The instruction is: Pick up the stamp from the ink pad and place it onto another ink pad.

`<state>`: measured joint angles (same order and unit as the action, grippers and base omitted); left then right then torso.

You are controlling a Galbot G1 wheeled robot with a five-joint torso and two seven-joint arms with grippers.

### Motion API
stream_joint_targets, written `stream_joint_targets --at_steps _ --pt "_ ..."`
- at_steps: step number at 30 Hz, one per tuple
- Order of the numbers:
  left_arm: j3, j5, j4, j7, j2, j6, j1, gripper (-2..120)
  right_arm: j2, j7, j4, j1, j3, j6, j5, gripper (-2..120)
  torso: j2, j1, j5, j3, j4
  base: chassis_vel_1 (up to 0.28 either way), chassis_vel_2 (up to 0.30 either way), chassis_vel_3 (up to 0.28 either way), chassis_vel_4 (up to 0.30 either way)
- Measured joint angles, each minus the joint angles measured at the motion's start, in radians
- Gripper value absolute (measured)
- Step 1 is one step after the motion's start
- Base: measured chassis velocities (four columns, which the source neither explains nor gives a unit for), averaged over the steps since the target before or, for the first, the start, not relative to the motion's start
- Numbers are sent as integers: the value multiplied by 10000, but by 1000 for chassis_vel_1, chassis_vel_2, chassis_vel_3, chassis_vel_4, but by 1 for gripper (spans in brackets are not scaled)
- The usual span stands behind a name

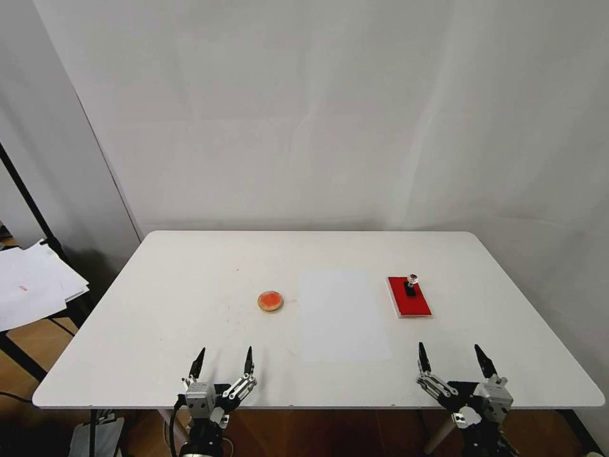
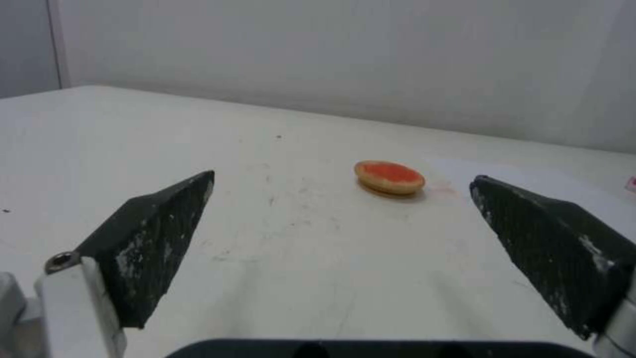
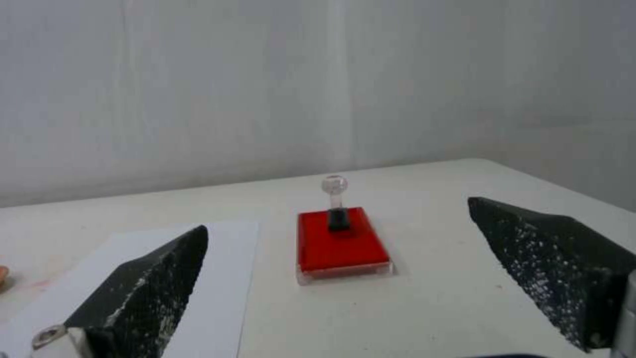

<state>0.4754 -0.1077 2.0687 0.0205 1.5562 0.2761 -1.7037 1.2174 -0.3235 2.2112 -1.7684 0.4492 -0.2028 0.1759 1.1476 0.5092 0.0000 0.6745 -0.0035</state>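
The stamp, black-based with a shiny knob top, stands upright on the far part of the flat red rectangular ink pad at the table's right. The other ink pad, small, round, orange-red with a tan rim, lies left of centre. My right gripper hovers open near the front edge, short of the red pad. Likewise open, my left gripper waits near the front edge, short of the round pad. Neither holds anything.
A white paper sheet lies on the white table between the two pads. White backdrop walls close the far side. Loose papers sit on a stand off the table's left, beside a black pole.
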Motion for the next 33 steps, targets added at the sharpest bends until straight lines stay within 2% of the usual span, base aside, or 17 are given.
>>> stream_joint_targets --at_steps 9,19,24,30,33 --pt "0 0 0 0 0 0 0 102 -8 22 -118 138 -30 3 83 100 0 0 -2 0 -2 0 0 0 0" --pt "-1 0 0 0 0 0 0 102 -120 172 -863 1632 -273 334 639 100 0 0 0 0 0 0 0 0 0" --pt "0 0 0 0 1 0 0 102 -264 400 -1623 2459 -355 325 884 100 0 0 -1 1 0 0 0 0 0" --pt "-2 0 0 0 0 0 0 102 -329 594 -3117 3565 -685 174 1114 100 0 0 -1 1 -1 0 0 0 0" --pt "0 0 0 0 -1 0 0 102 -324 612 -3396 3867 -792 174 1186 100 0 0 1 1 -1 0 0 0 0"
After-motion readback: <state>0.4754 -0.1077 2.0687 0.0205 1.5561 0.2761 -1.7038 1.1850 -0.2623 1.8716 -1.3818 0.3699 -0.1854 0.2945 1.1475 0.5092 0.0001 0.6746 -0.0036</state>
